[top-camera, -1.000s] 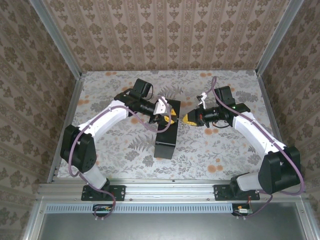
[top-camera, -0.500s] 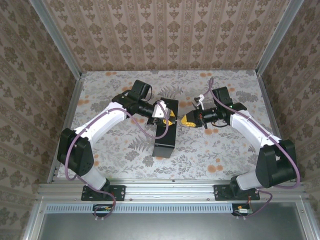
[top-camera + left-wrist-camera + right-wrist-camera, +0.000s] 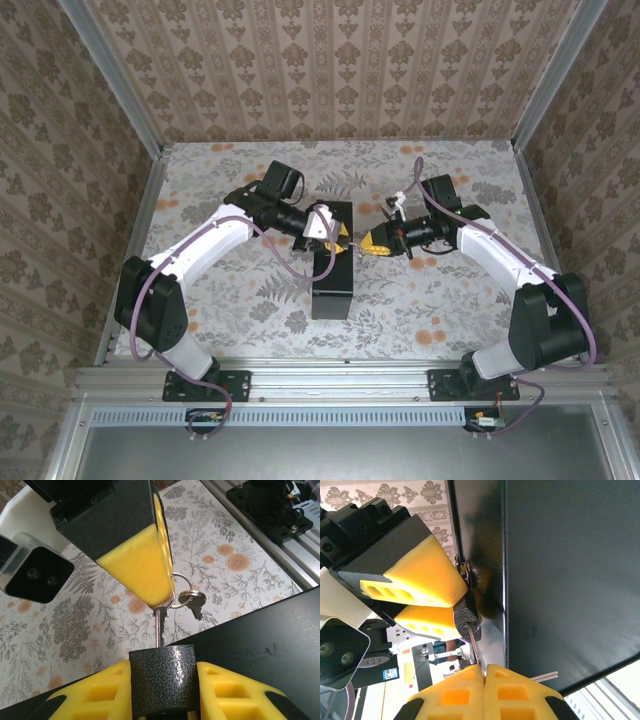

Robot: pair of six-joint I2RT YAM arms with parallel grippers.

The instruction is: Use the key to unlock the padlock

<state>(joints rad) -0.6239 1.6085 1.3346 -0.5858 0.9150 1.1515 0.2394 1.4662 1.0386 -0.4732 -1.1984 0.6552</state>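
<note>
Judging from both wrist views, we have the key (image 3: 158,625) lined up with its tip at, perhaps just inside, the keyway of the padlock (image 3: 162,672), which the left gripper (image 3: 334,237) clamps between its yellow pads (image 3: 95,695) just above the black box (image 3: 280,645). The right gripper (image 3: 374,240) is pinched tight on the key's head, with a spare key (image 3: 192,601) dangling from the ring. We reckon full seating and the turn are not yet done; the shackle is hidden, so we cannot tell whether it has released.

Padlock (image 3: 162,677) in left gripper (image 3: 336,240) over box (image 3: 332,285) edge, key (image 3: 158,625) between padlock and right gripper (image 3: 371,241)
</note>
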